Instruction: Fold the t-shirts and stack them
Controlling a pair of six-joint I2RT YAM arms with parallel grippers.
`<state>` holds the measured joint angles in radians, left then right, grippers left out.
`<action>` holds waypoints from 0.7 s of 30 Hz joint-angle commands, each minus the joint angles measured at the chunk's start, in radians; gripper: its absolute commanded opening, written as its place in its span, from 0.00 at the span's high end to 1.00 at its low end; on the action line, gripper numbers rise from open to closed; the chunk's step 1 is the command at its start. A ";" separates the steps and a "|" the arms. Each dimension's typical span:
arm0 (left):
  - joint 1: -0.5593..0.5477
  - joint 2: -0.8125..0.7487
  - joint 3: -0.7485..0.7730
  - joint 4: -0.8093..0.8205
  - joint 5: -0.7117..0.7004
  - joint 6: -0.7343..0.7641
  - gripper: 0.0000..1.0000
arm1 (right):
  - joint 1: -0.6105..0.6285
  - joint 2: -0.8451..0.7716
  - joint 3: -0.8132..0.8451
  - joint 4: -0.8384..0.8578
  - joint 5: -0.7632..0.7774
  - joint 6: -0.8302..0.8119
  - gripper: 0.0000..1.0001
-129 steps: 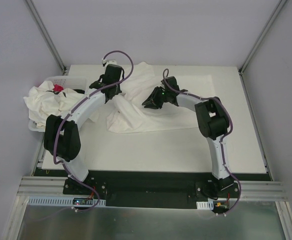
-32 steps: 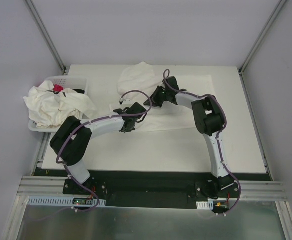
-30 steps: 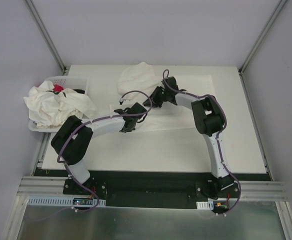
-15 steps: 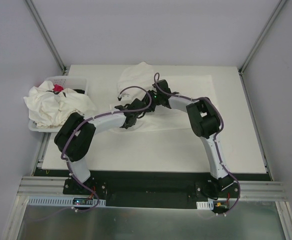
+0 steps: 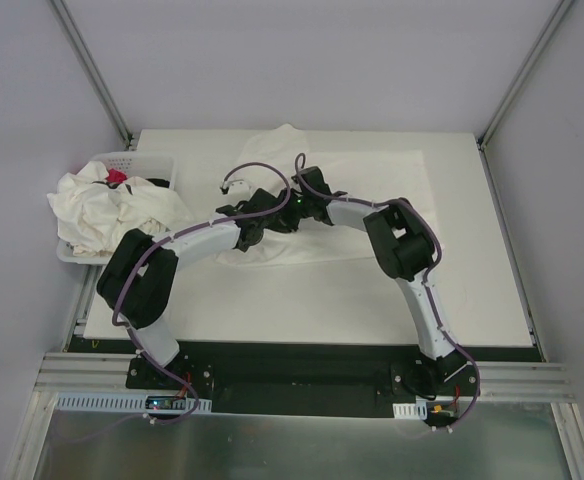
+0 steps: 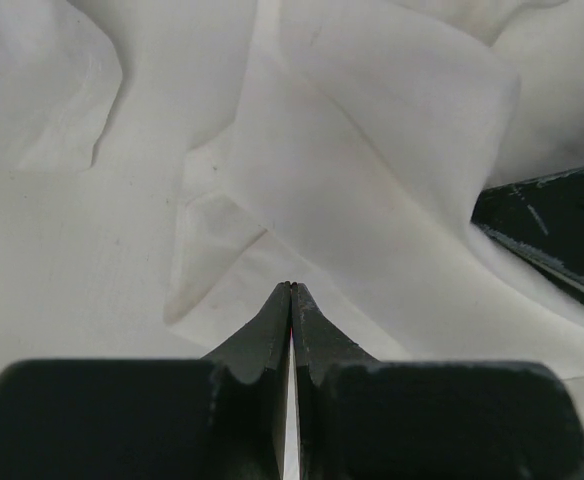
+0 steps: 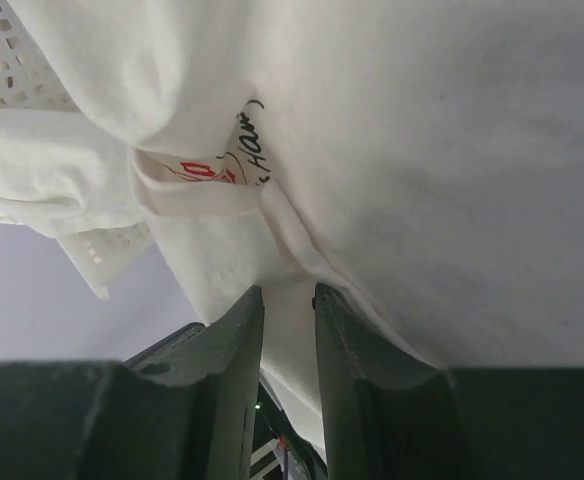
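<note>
One off-white t-shirt [image 5: 372, 205] lies spread across the middle of the table, folded over on its left side. My left gripper [image 5: 269, 218] is low over that left part, shut, with nothing between its tips [image 6: 292, 287]. The t-shirt [image 6: 372, 150] lies creased just beyond them. My right gripper [image 5: 290, 208] is right beside the left one, its jaws a little apart [image 7: 289, 290]. A fold of the t-shirt [image 7: 452, 150] rests at its tips, near the neck label [image 7: 222, 170]. More t-shirts [image 5: 102, 210] lie crumpled in the basket.
The white perforated basket [image 5: 142, 160] stands at the table's left edge, and its wall [image 7: 12, 60] shows in the right wrist view. A small red packet [image 5: 115, 177] lies in it. The two wrists are close together over the shirt.
The left gripper has moved from the shirt's far part to its middle. The right gripper has moved left to meet it. The bunched fabric at the back left now lies flatter.
</note>
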<state>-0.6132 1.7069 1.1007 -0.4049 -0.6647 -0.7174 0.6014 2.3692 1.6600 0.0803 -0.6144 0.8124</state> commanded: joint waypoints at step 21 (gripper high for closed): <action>0.013 -0.027 -0.067 -0.006 0.011 -0.065 1.00 | -0.058 -0.056 0.038 -0.008 0.008 -0.007 0.99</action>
<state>-0.6067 1.7039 1.0477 -0.4023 -0.6556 -0.7429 0.5785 2.3692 1.6550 0.0902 -0.6140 0.8261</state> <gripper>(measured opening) 0.002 0.012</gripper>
